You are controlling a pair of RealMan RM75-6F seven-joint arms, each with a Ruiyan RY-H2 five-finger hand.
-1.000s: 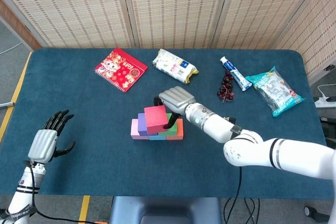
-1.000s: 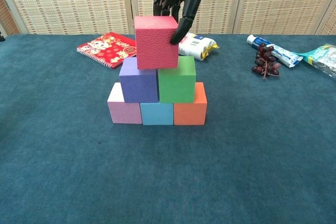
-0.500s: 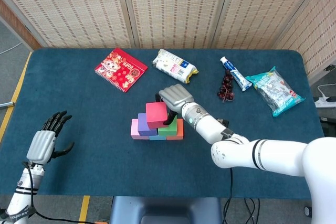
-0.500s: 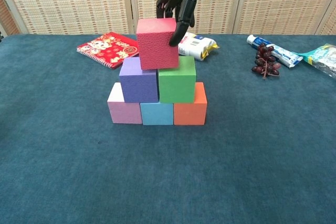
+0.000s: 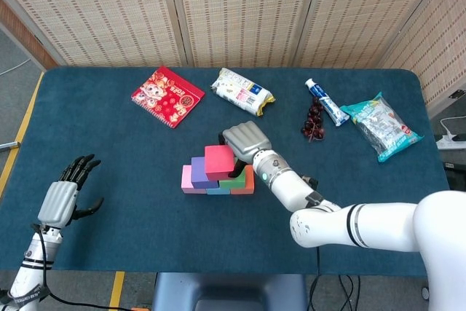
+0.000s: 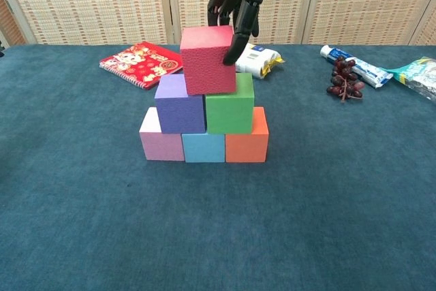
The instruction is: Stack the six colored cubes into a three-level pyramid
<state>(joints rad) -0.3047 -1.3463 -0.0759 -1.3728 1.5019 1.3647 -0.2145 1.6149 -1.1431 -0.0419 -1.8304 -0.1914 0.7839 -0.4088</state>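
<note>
Head view: looking down steeply from high above the near edge, taking in the whole blue counter point(image 5: 109, 151), both side edges and the woven screen point(image 5: 240, 12) at the far side. Chest view: sitting low and near, facing at a downward slant across the counter point(image 6: 218, 236) toward the screen point(image 6: 95, 5), close on the cube pyramid point(image 6: 204, 114). Sharing between both: the pyramid point(image 5: 218, 172), the right robot hand point(image 5: 244, 140) over it, and the far row of clutter.

Woven beige folding screen point(image 5: 240, 12) behind dark blue table point(image 5: 109, 158); grey floor point(image 5: 14, 56), yellow floor tape point(image 5: 22, 129) alongside
</note>
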